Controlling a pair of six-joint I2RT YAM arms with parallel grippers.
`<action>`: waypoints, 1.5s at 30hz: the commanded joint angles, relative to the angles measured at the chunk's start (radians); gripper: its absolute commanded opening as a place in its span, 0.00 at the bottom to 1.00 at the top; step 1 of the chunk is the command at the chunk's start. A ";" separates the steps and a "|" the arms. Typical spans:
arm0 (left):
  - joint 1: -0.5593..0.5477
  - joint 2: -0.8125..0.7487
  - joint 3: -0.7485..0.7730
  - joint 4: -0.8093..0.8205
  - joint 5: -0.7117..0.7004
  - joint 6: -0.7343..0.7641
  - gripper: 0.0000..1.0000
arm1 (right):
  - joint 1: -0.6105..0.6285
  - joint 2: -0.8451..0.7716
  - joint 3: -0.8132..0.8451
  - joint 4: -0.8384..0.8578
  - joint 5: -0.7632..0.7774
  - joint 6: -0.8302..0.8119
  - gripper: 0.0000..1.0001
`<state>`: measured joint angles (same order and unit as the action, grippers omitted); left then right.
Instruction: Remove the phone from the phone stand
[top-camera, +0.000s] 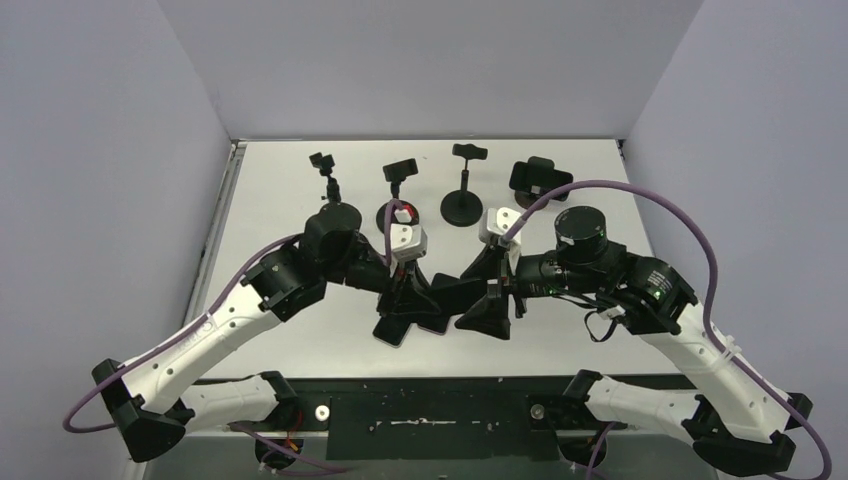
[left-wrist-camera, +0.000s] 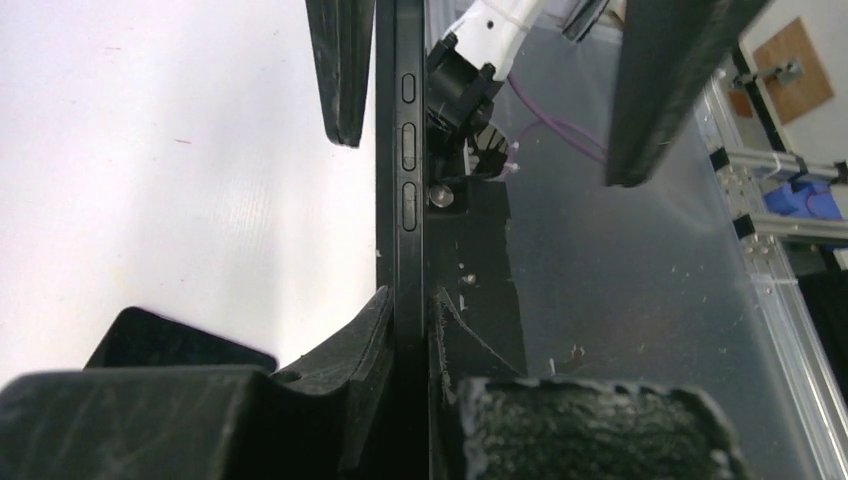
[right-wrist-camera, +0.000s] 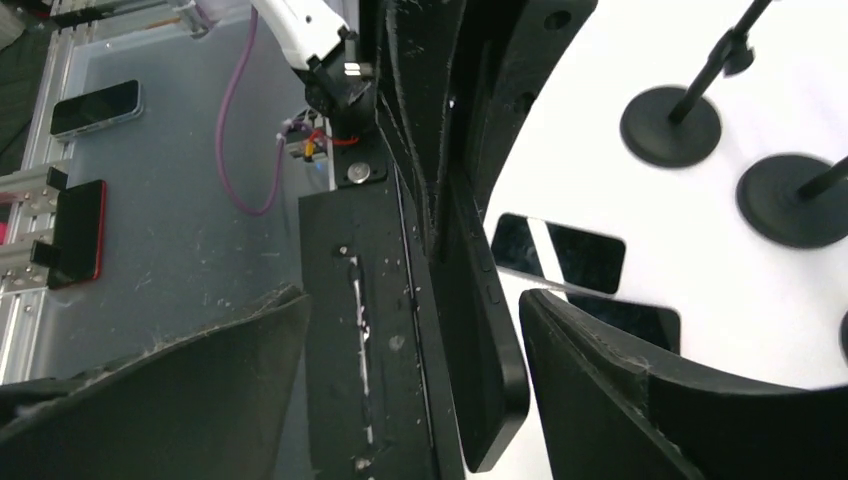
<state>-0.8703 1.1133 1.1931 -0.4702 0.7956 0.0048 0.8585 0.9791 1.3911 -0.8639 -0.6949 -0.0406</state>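
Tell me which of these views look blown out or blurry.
Top external: even soft light, everything sharp. Left wrist: table blown out white, near left fingers blurred, phone edge crisp. Right wrist: table glare too, foreground right fingers soft.

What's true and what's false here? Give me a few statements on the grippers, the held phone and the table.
1. The right gripper is open, with a finger on either side of the phone. True.
2. The left gripper hangs clear of the phone. False: it is shut on it.
3. The held phone lies flat. False: it is held on edge, side buttons showing.
4. Flat on the table lie other phones. True.
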 joint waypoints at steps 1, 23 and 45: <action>0.023 -0.086 -0.040 0.296 0.014 -0.139 0.00 | 0.004 -0.046 -0.031 0.180 -0.015 0.087 0.83; 0.024 -0.252 -0.606 1.503 -0.432 -0.872 0.00 | 0.004 -0.285 -0.637 1.276 0.387 0.723 0.88; 0.007 -0.260 -0.622 1.473 -0.402 -0.841 0.00 | 0.002 -0.021 -0.652 1.749 0.255 0.969 0.16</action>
<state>-0.8551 0.8734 0.5465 0.9424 0.3683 -0.8597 0.8593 0.9527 0.6865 0.8291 -0.4072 0.9340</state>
